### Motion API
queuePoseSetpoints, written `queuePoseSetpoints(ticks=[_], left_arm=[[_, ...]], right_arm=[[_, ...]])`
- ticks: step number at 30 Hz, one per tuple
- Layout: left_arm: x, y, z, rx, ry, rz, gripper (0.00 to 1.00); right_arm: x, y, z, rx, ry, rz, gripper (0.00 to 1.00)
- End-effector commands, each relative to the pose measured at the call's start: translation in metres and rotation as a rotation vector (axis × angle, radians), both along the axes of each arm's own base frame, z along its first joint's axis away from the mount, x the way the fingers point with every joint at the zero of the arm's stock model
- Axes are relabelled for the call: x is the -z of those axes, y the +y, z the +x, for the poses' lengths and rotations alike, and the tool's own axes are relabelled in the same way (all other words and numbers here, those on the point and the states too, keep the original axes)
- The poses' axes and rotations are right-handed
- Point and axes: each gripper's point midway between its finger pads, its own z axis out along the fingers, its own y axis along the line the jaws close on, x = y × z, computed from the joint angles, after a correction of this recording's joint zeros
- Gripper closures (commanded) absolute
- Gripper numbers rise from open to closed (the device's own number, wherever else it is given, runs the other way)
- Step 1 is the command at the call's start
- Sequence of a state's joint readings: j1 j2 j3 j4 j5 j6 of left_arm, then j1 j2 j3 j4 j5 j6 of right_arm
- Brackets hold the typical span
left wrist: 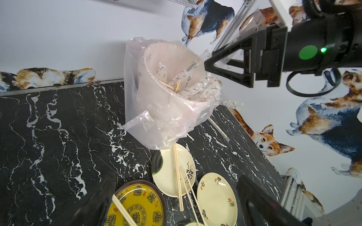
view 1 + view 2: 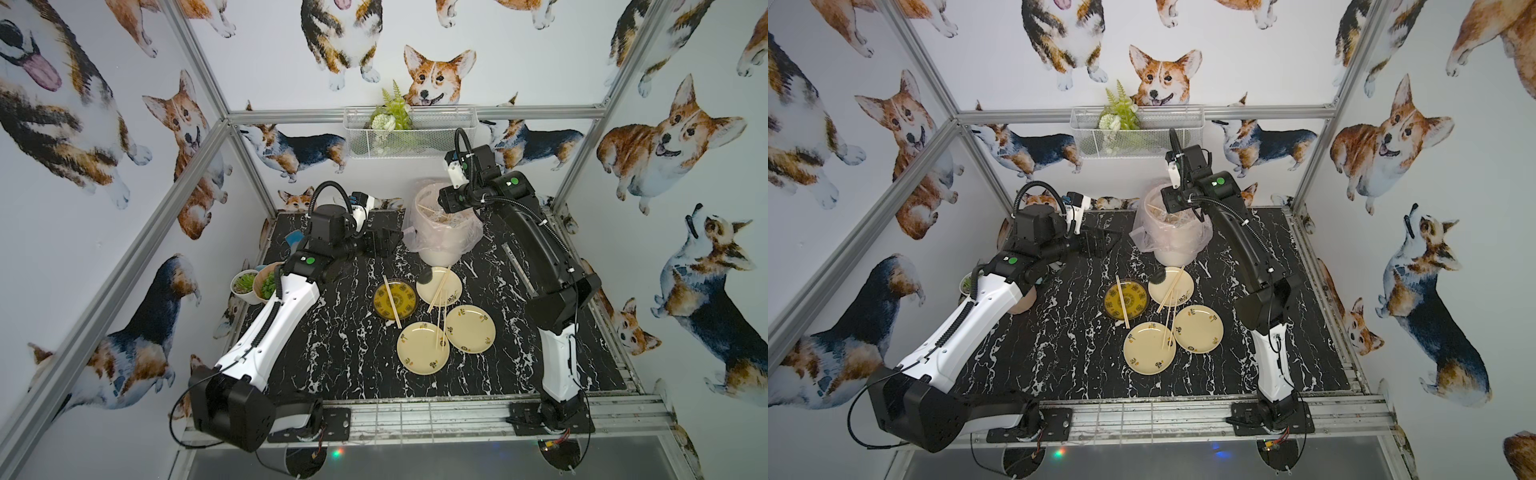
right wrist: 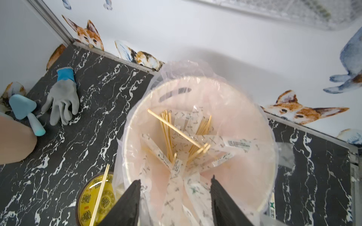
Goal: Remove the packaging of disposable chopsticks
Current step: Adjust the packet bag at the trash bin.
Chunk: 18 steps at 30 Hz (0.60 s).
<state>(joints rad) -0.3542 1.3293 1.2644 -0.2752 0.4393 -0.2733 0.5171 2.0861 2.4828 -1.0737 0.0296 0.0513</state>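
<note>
**While Wrappers Fill the Bin, Bare Chopsticks Lie Across the Plates**

While the left gripper (image 2: 383, 242) hangs over the black marble tabletop (image 2: 332, 353), jaws spread to their widest and empty, the disposable chopsticks (image 2: 392, 301) lie bare to its right. One pair rests across a yellow plate (image 2: 405, 297), and more sticks cross three cream plates (image 2: 473, 332). Behind the plates stands a pale bin (image 2: 440, 249) lined with a pink-tinted bag (image 1: 135, 109). Inside it sits the packaging (image 3: 238, 143), a heap of clear printed sleeves mixed with several loose sticks. Directly above the bin's mouth, the right gripper (image 3: 175, 179) points down with jaws parted. A sleeve lies between them, and whether it touches either pad cannot be told.

The sleeves look feather-light, thin, glossy and crinkly. They seem likely to slip from a pinch or cling to a pad, so an empty end beyond the stick tips looks like the best place to grip. The sticks look stiff, light and prone to rolling, and are probably best taken near the middle.
</note>
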Motion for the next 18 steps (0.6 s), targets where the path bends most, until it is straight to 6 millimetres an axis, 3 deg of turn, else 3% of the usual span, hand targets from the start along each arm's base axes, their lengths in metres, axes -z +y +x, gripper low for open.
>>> queuePoseSetpoints(ticks=[1, 3, 6, 18], left_arm=[[-0.002, -0.001, 0.006, -0.001, -0.014, -0.004, 0.0], [0.001, -0.005, 0.013, 0.001, 0.004, -0.014, 0.0], [0.002, -0.008, 0.016, 0.005, 0.013, -0.024, 0.0], [0.006, -0.011, 0.022, 0.007, 0.027, -0.03, 0.0]], right_arm=[[0.01, -0.023, -0.036, -0.014, 0.108, -0.096, 0.4], [0.028, -0.045, -0.053, 0.018, 0.186, -0.196, 0.39], [0.04, -0.053, -0.058, 0.038, 0.215, -0.231, 0.38], [0.039, -0.064, -0.094, 0.041, 0.29, -0.11, 0.35]])
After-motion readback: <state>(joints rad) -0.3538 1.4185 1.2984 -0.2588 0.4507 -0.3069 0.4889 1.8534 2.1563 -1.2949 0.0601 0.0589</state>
